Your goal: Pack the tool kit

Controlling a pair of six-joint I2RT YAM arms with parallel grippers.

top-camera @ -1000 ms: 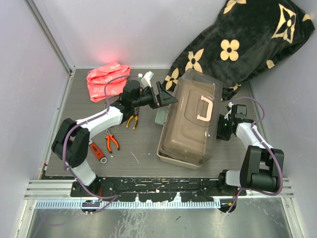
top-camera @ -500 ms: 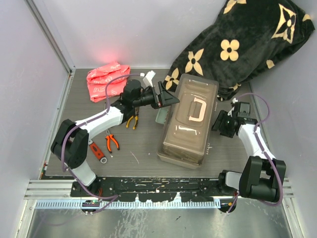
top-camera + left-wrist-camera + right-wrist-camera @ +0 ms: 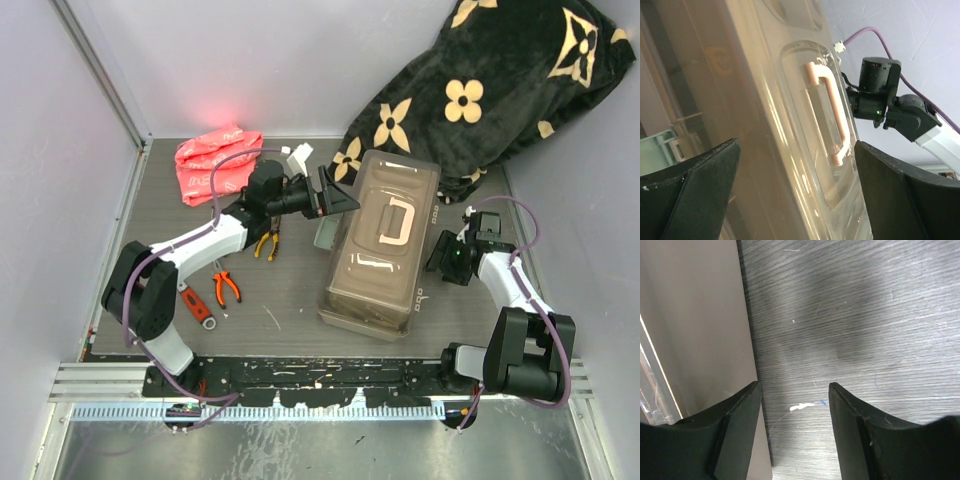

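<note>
Grey table [image 3: 290, 290], flowered blanket [image 3: 480, 90] behind, closed brown toolbox [image 3: 385, 250] blocking between my left gripper [image 3: 338, 192], spread wide, and right gripper [image 3: 794, 385], parted, empty, orange pliers [image 3: 226, 287] and perhaps a wrench [image 3: 196, 306] loose left.

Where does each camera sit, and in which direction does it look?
Top view: above and behind, looking down on the table; left arm and right arm show, toolbox between.
Left wrist: on the left gripper, looking rightward across the toolbox lid; own open fingers below.
Right wrist: on the right gripper, looking down at table beside the toolbox wall; own fingers below.
Shared: top and left wrist both show the beige handle and right arm.
</note>
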